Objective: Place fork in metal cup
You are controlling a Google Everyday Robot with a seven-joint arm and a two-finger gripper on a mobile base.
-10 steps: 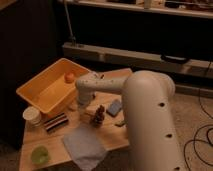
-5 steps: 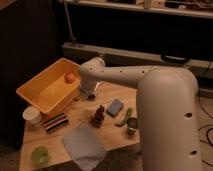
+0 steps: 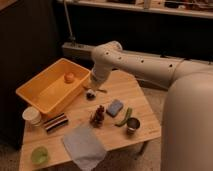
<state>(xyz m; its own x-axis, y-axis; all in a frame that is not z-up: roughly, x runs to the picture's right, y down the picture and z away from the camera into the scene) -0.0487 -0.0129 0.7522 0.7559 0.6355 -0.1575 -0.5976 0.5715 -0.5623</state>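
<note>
Fork (image 3: pixel 101 90), faint to me, is held above the table (image 3: pixel 134 94) in my gripper (image 3: pixel 91 94) (fingers pressed together) beside the yellow bin (image 3: pixel 31 98); the metal cup (image 3: pixel 132 125) stands well apart, near right.

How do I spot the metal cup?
Find the near right corner of the table, far from the tool by the yellow bin. The metal cup stands there by the green pod: shiny steel, dark inside, unlike the white ribbed cup and green cup.
</note>
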